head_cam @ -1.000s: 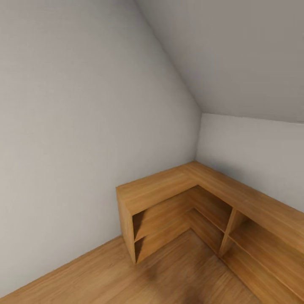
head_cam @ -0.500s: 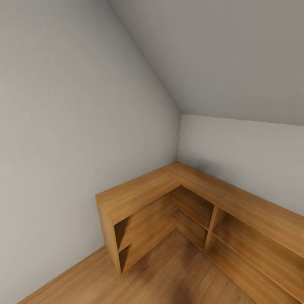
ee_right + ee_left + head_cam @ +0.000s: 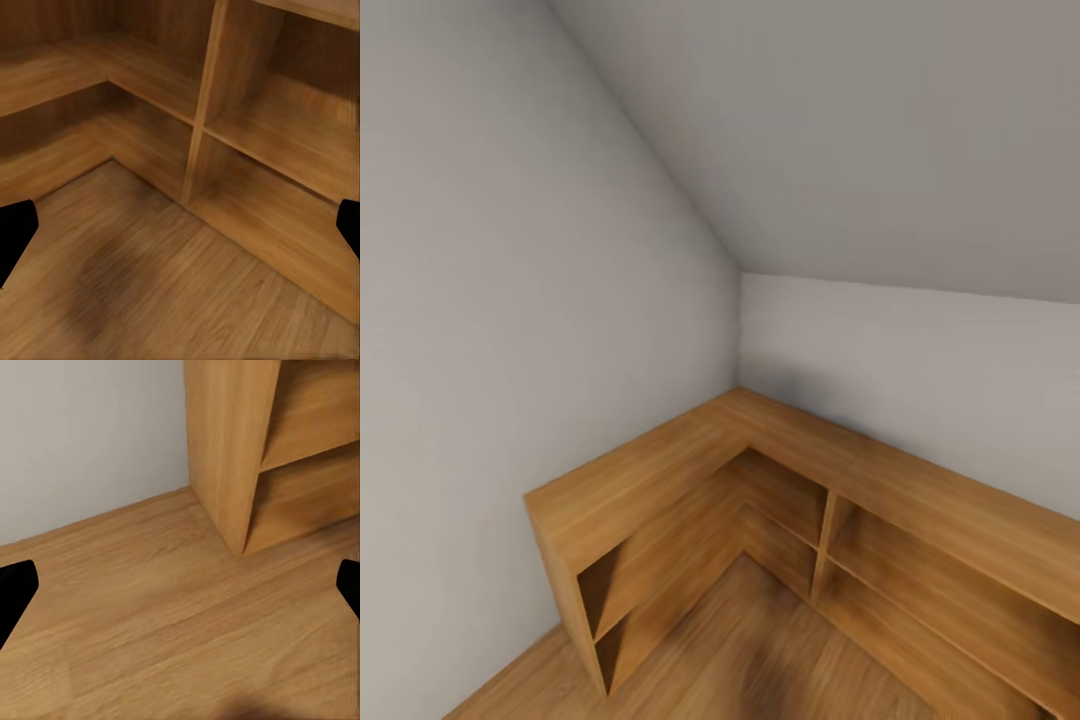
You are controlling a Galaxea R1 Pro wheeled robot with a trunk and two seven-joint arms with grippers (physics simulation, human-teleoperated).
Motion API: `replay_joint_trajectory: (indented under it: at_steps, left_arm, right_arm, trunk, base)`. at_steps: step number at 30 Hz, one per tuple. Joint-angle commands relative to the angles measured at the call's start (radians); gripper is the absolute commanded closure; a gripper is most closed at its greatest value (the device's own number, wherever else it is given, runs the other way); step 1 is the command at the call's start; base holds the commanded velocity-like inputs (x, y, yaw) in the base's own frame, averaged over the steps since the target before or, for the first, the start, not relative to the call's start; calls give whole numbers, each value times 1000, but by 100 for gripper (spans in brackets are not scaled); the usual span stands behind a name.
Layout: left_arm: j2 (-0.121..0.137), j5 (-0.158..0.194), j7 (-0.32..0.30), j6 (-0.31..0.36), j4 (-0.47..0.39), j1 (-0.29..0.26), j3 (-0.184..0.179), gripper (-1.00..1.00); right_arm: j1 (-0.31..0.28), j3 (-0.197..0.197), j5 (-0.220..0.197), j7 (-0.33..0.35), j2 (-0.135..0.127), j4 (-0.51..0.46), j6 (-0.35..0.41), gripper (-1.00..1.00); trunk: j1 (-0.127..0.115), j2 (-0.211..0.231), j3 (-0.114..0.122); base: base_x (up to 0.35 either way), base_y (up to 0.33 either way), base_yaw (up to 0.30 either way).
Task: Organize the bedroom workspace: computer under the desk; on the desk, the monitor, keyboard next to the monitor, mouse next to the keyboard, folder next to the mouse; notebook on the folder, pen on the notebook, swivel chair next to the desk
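Facing a room corner, the head view takes in two plain pale grey walls (image 3: 510, 330) meeting under a sloped grey ceiling (image 3: 880, 140). A low L-shaped open shelving unit of light brown wood (image 3: 660, 470) runs along both walls and wraps the corner. Its short arm ends at a flat side panel at the view's left; its long arm runs off toward the right edge. Each arm is split by a horizontal shelf, and an upright divider (image 3: 822, 540) separates the bays on the long arm. The compartments that can be seen into hold nothing. A wooden plank floor (image 3: 760, 660) of matching tone lies in front, with a soft dark shadow patch on it.

The left wrist view shows the end panel of the shelving unit (image 3: 225, 450) standing on the floor (image 3: 150, 615) just beside the grey wall (image 3: 82, 435). The left gripper (image 3: 180, 589) shows as two black fingertips (image 3: 13, 589) at opposite edges of the picture, set wide apart with only floor between them.

The right wrist view looks into the inner corner of the unit, with the divider (image 3: 202, 97) and shelves (image 3: 292, 142) above blurred floor (image 3: 165, 292). The right gripper (image 3: 180, 229) likewise shows black fingertips (image 3: 13, 232) at opposite edges, spread wide and holding nothing.

The desk, computer, monitor, keyboard, mouse, folder, notebook, pen and swivel chair cannot be located from these views.
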Motion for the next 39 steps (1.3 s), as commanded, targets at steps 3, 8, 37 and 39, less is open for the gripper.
replay_joint_trajectory:
  at_steps: [3,8,37,39]
  left_arm:
    - [0,-9,9,-2,-1,0,0,-100]
    - [0,-9,9,-2,-1,0,1,-100]
    - [0,-9,9,-2,-1,0,0,-100]
    - [0,-9,9,-2,-1,0,0,-100]
  right_arm:
    - [-1,4,8,-10,0,1,-1,-100]
    - [-1,4,8,-9,0,7,-1,-100]
    - [-1,3,6,-10,4,19,14,-100]
    - [-1,3,6,-10,4,19,14,-100]
  trunk:
    - [0,-1,0]
    - [0,-1,2]
    - [0,-1,4]
    - [0,-1,2]
  base:
    - [13,0,-291]
    - [2,0,-291]
    - [56,92,-190]
    - [0,0,-192]
